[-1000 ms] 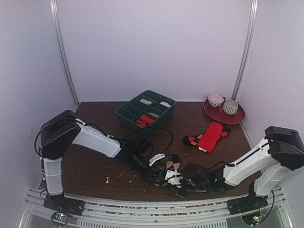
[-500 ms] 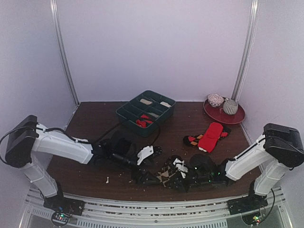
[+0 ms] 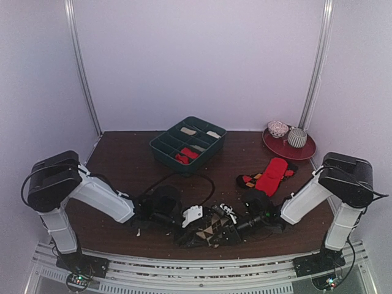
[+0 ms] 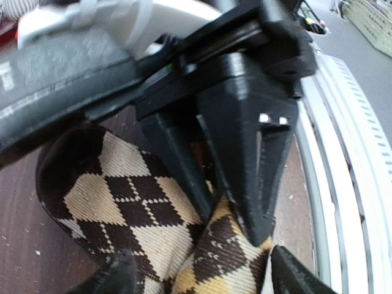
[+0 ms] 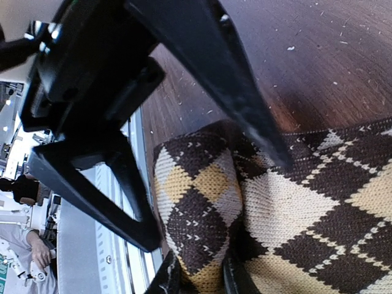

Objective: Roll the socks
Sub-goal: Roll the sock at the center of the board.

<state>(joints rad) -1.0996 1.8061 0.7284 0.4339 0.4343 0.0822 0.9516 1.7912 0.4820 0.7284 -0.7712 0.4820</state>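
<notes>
Brown wooden table (image 3: 122,153): near its front edge we see the dark brown socks (image 3: 211,231) with tan diamonds, all bunched up. Our right gripper (image 5: 199,278) pinches a fold. Our left gripper (image 4: 202,278) is spread wide over them.

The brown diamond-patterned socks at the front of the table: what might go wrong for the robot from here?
1. The left gripper stands open right beside the right gripper, so their fingers might knock together.
2. Only the right gripper pinches the argyle socks, so the fold may spring loose.
3. The socks lie close to the near edge of the table, so a tug might drag them off.
</notes>
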